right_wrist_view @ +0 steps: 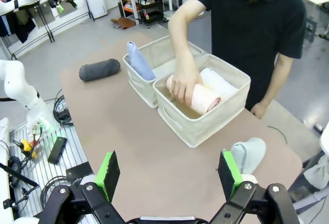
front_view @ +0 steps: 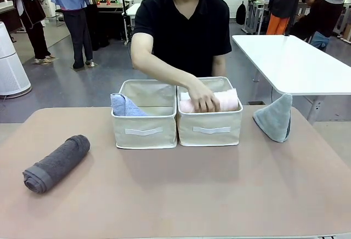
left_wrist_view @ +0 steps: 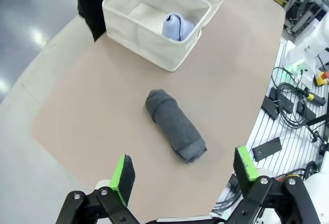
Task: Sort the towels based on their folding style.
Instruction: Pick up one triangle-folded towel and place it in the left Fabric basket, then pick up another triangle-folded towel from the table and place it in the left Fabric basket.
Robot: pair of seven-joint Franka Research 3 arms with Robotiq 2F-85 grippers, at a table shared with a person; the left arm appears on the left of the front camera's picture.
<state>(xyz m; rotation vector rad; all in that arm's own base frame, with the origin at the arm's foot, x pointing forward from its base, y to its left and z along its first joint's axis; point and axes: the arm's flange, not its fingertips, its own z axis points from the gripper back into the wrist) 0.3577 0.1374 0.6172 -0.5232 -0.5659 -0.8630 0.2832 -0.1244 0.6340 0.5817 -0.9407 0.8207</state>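
A dark grey rolled towel (front_view: pixel 56 163) (left_wrist_view: pixel 175 126) (right_wrist_view: pixel 99 70) lies on the table at the front left. A light blue cone-folded towel (front_view: pixel 125 106) (left_wrist_view: pixel 178 26) (right_wrist_view: pixel 140 61) stands in the left bin (front_view: pixel 144 131). In the right bin (front_view: pixel 210 129) lie a pale pink roll (front_view: pixel 226 102) (right_wrist_view: pixel 201 98) and a white roll (right_wrist_view: pixel 219 81); the person's hand (front_view: pixel 202 97) rests on the pink one. A grey-green cone towel (front_view: pixel 275 119) (right_wrist_view: pixel 248 154) stands at the right of the table. My left gripper (left_wrist_view: pixel 186 172) hangs open above the dark grey roll. My right gripper (right_wrist_view: pixel 168 171) is open, high over the table.
The brown table mat (front_view: pixel 181 189) has bare room in front of the bins. A white table (front_view: pixel 296 63) stands behind at the right. The person (front_view: pixel 184 30) stands at the far edge. Cables and gear (left_wrist_view: pixel 293 106) lie past the table's edge.
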